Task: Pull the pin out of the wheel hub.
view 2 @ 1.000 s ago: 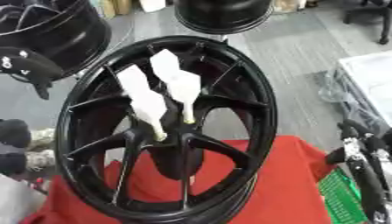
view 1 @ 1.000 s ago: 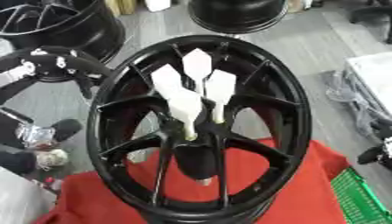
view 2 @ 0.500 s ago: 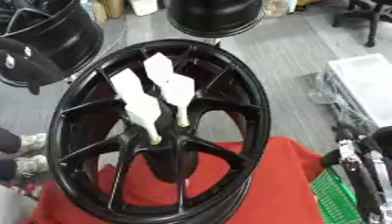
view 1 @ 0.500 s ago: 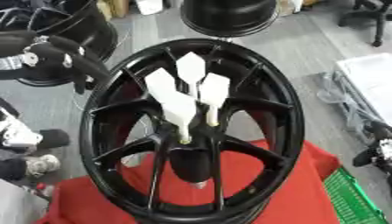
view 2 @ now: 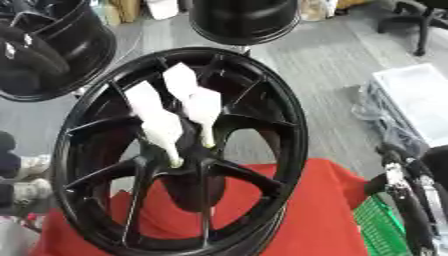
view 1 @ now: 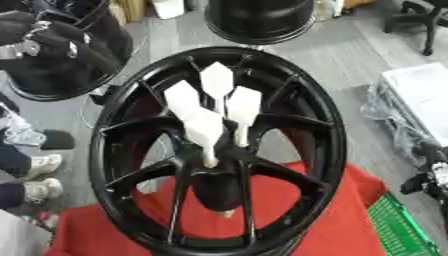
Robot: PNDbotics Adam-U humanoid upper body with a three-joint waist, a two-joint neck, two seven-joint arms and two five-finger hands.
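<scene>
The black wheel hub lies face up on a red cloth, its spokes facing me. Several white pins with flat diamond-shaped heads stick out of its centre; the nearest pin points down into the hub's middle, and the others fan out above it. My left hand is a dark shape with silver parts at the upper left, well clear of the wheel. My right hand shows at the lower right edge, beside the rim and apart from it. Neither hand touches a pin.
A second black wheel stands behind the hub, and a third is at the far left. A green basket sits at the lower right, a white box at the right. A person's shoes are on the floor at the left.
The whole picture has shifted, so the camera has moved. The pins sit in the hub as before. My left arm now shows higher, in the upper left corner.
</scene>
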